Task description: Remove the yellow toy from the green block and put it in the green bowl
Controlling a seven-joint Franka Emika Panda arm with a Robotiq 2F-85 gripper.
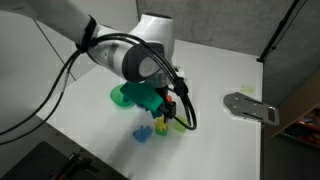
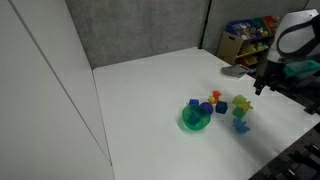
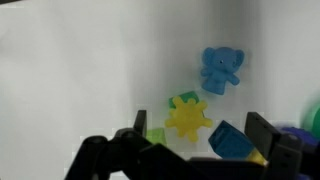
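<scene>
In the wrist view the yellow toy [image 3: 187, 118] lies on top of the dark green block [image 3: 186, 98], of which only the far edge shows. My gripper [image 3: 195, 135] is open and empty, hovering above them, with one finger on each side of the toy and clear of it. In one exterior view the gripper [image 1: 168, 103] [image 2: 265, 84] hangs above the cluster of small pieces, in the other to the right of it. The green bowl [image 1: 122, 96] [image 2: 196, 120] stands beside that cluster, partly hidden by the arm in one exterior view.
A blue elephant figure [image 3: 221, 68] lies beyond the toy. A blue block [image 3: 232, 142] and a lime cube [image 3: 155, 134] lie close to the fingers. A grey metal plate [image 1: 250, 107] lies on the white table. A shelf of colourful items [image 2: 248, 35] stands behind.
</scene>
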